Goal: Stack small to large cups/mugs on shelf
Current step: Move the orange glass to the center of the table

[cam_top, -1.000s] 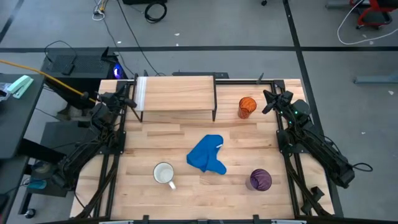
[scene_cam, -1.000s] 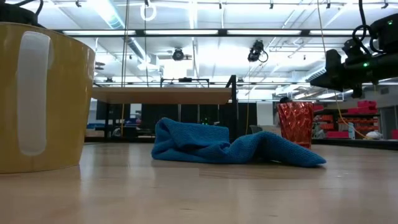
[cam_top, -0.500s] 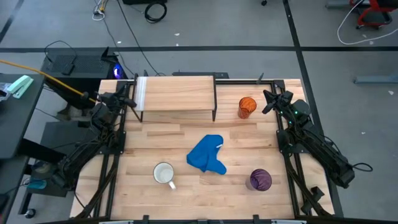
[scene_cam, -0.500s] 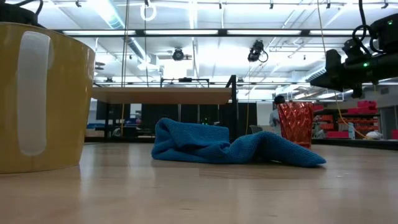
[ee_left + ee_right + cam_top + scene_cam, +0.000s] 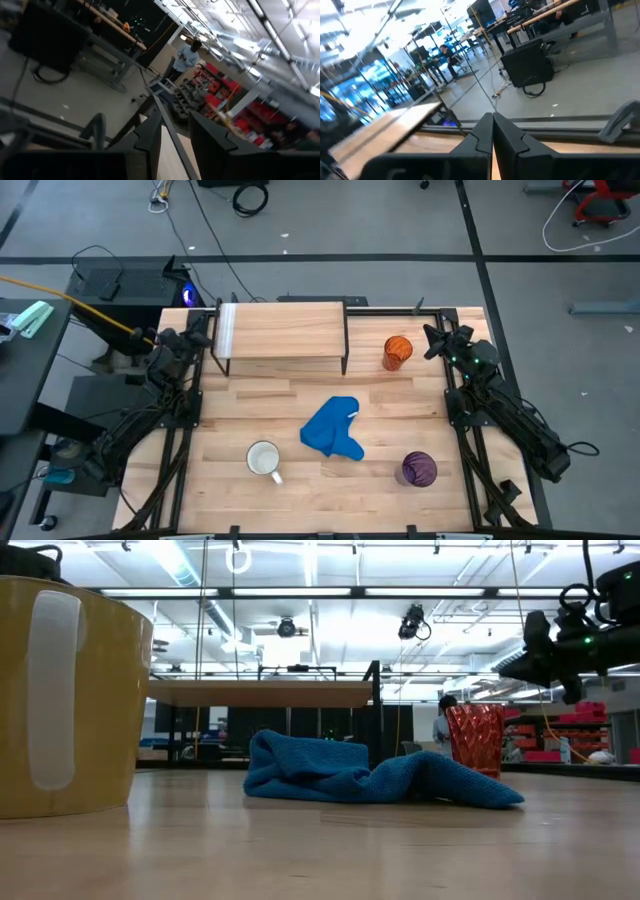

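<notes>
Between the white mug (image 5: 263, 459) and purple translucent tumbler (image 5: 418, 469) lies a crumpled blue cloth (image 5: 332, 429); the right gripper (image 5: 433, 340), pressed together, hovers beside the orange translucent cup (image 5: 397, 351), while the left gripper (image 5: 203, 339) seems slightly spread.

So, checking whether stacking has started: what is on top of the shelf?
The shelf top shows only bare wood and its white strip; no cup stands on it. What lies beneath the board is covered from above.
</notes>
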Available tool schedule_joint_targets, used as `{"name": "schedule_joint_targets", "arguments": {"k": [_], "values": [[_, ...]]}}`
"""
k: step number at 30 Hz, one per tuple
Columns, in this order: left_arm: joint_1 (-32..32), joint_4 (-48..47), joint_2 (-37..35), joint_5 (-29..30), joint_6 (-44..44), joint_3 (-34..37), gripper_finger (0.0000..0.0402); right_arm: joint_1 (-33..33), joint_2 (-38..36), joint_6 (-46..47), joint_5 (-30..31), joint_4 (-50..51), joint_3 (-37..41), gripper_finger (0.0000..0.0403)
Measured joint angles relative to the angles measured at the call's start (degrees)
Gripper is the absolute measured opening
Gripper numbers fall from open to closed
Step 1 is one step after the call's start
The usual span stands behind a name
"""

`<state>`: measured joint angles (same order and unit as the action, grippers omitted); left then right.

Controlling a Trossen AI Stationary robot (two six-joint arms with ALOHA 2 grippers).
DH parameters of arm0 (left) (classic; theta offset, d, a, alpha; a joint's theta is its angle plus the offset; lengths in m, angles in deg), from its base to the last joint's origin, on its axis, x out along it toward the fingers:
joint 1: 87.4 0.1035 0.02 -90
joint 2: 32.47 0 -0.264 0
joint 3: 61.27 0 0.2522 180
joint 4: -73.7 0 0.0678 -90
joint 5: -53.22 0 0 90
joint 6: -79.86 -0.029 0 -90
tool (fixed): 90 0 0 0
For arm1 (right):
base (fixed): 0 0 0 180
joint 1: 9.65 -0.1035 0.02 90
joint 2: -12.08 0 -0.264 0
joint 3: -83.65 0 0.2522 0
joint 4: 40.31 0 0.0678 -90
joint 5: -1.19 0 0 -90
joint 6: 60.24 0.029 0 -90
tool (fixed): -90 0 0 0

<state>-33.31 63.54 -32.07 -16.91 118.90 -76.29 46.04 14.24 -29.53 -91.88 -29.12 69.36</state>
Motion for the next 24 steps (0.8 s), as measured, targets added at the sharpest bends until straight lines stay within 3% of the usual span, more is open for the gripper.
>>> {"name": "schedule_joint_targets", "arguments": {"k": [8,18,24], "values": [[0.0,1.13,0.01,-0.11,17.03,0.0,0.0107,0.0,0.02,10.99,0.0,-1.14,-0.01,0.0016],[0.01,26.04,-0.01,-8.76,11.87,0.0,0.009,0.0,0.02,13.25,0.0,-8.06,-0.1,0.0016],[-0.01,34.96,-0.01,-12.03,16.44,0.0,0.008,0.01,0.02,13.29,-0.02,-9.89,-0.13,0.0016]]}}
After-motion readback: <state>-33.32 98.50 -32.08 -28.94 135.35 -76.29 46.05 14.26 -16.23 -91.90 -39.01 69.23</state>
